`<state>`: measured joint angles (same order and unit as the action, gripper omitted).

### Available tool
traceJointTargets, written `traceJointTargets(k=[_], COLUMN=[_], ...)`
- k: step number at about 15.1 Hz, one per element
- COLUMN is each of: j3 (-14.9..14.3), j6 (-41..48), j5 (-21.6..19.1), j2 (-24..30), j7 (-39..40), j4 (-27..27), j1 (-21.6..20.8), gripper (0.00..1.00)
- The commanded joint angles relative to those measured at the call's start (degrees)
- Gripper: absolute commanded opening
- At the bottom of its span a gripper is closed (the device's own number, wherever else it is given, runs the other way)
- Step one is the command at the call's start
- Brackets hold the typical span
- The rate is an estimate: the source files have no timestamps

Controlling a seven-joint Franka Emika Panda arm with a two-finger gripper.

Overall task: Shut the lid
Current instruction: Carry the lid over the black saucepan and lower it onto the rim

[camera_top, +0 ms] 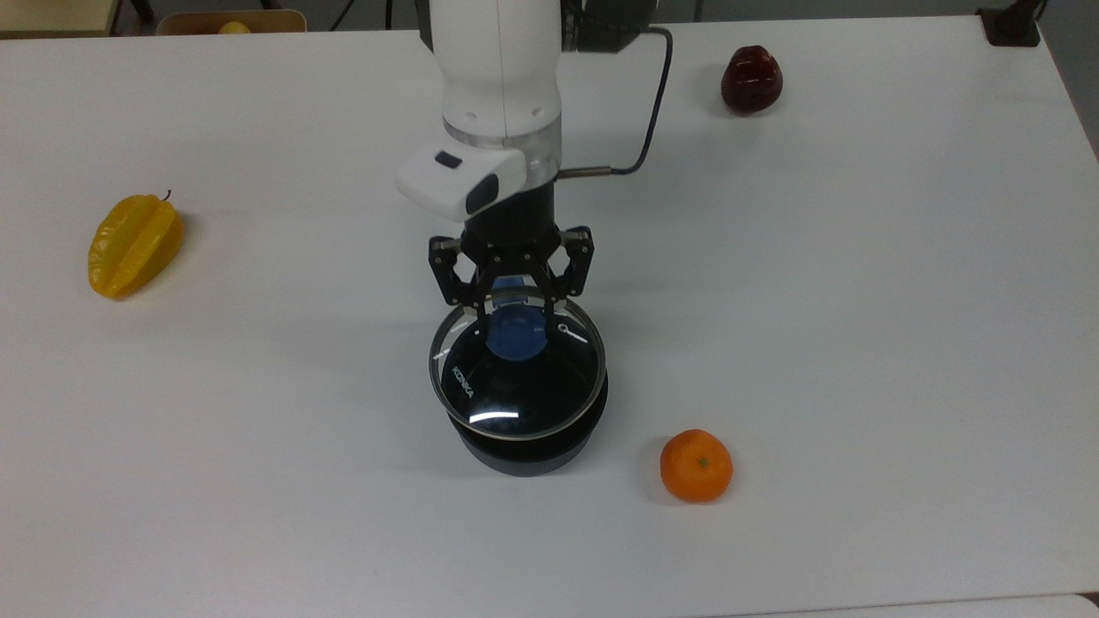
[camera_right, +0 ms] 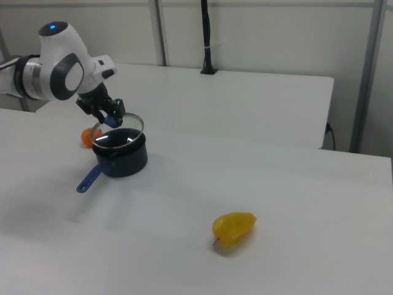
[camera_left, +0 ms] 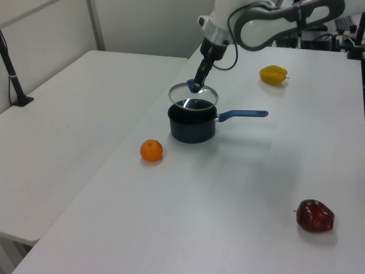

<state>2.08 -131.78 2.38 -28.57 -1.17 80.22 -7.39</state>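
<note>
- The gripper (camera_top: 513,316) points down over the black saucepan (camera_top: 525,446), its jaws clamped on the blue knob (camera_top: 515,335) at the centre of the glass lid (camera_top: 517,372) — a grip at the centre is what lets the disc hang roughly balanced.
- The lid hangs from the jaws just above the saucepan's rim, clearly apart from it in the left view (camera_left: 194,96) and tilted a little; in the top view it covers nearly the whole mouth, shifted slightly toward the top view's left.
- The "KONKA" lettering (camera_top: 462,382) sits below and to the top view's left of the jaws, and the small steam vent (camera_top: 561,328) just to their right.
- The saucepan's blue handle (camera_left: 242,114) runs away under the wrist in the top view; in the left view it sticks out to the left view's right, clear of the lid's rim, so it should not foul the descent.
- Judging by the gap, the closing is nearly done — what remains is a small centring and a level lowering until metal rim meets pot rim, then letting go.
- Well apart from the jaws lie an orange (camera_top: 696,465), a yellow starfruit (camera_top: 134,245) and a dark red apple (camera_top: 751,79) on the white table (camera_top: 859,343); none is near the path.
</note>
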Motion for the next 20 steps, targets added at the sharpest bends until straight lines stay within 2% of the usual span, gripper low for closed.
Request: traceJointTargets(k=[1, 20], j3=[-0.58, -0.58], j6=[-1.9, -1.99], j5=[0.43, 0.52], j2=[-1.67, -2.9], j7=[1.43, 1.52], j4=[-1.39, -0.16], j1=[-0.78, -1.13], gripper=[0.33, 0.37])
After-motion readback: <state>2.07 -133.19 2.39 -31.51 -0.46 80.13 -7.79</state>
